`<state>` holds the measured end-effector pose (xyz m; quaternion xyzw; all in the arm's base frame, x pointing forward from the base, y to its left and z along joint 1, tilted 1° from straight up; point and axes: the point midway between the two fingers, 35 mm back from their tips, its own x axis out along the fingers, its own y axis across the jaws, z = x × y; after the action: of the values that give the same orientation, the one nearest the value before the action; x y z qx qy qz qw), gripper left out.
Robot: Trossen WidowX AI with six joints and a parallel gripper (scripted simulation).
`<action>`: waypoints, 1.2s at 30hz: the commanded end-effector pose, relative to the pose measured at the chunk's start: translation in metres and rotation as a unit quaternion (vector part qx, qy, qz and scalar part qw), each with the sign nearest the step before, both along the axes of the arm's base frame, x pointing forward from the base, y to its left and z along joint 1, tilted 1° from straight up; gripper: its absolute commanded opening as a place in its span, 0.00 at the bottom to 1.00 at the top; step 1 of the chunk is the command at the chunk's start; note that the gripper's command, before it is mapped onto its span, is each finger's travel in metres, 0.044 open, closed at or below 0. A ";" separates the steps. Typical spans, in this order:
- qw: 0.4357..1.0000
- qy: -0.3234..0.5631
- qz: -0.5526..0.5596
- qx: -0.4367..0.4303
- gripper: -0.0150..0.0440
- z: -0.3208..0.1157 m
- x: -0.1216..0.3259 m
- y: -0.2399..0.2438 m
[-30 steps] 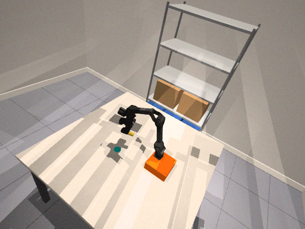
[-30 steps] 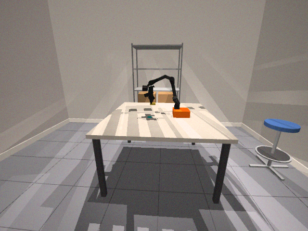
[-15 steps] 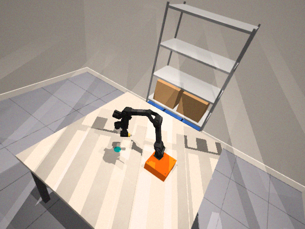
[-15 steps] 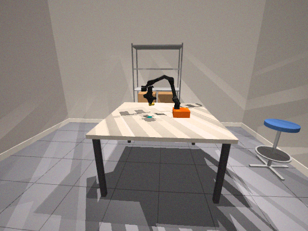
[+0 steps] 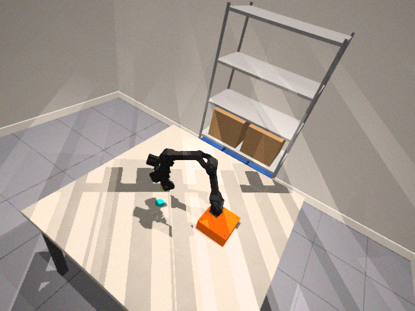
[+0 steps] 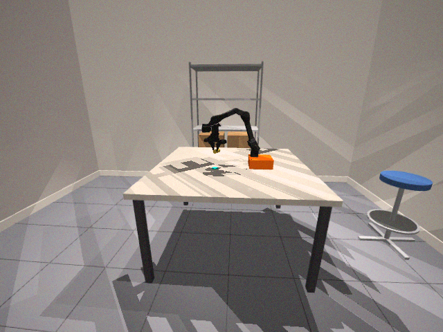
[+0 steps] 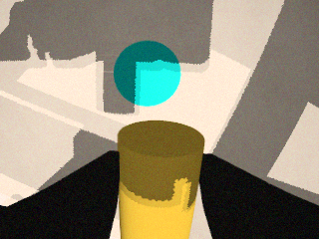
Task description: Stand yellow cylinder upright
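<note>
Up in the air: the gripper (image 7: pixel 158 226) is pinching the yellow cylinder (image 7: pixel 159 198) above the table (image 5: pixel 141 267).

In the wrist view the cylinder fills the lower centre of the frame, clamped between the two dark fingers, its far end pointing toward the cyan circle (image 7: pixel 147 74) just above it in the picture. From the top view, the gripper (image 5: pixel 165 184) hangs a little above and right of the circle (image 5: pixel 159 202), clear of the table, and the arm (image 5: pixel 201 161) arches back to the orange base (image 5: pixel 218 225) at centre.
</note>
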<state>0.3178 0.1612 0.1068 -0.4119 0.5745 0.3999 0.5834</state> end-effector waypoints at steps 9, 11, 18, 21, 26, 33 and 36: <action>0.999 -0.002 0.044 0.007 0.43 0.000 0.000 0.012; 0.999 -0.004 0.040 0.014 0.43 -0.002 0.001 0.013; 0.999 -0.011 0.026 0.038 0.43 -0.008 0.006 0.016; 0.998 -0.014 0.021 0.049 0.43 -0.011 0.009 0.017; 0.998 -0.019 0.011 0.066 0.43 -0.015 0.012 0.018; 0.996 -0.026 -0.001 0.090 0.43 -0.020 0.017 0.020; 0.994 -0.029 -0.006 0.101 0.43 -0.022 0.020 0.021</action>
<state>0.3363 0.1819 0.0890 -0.3728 0.5189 0.4384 0.6321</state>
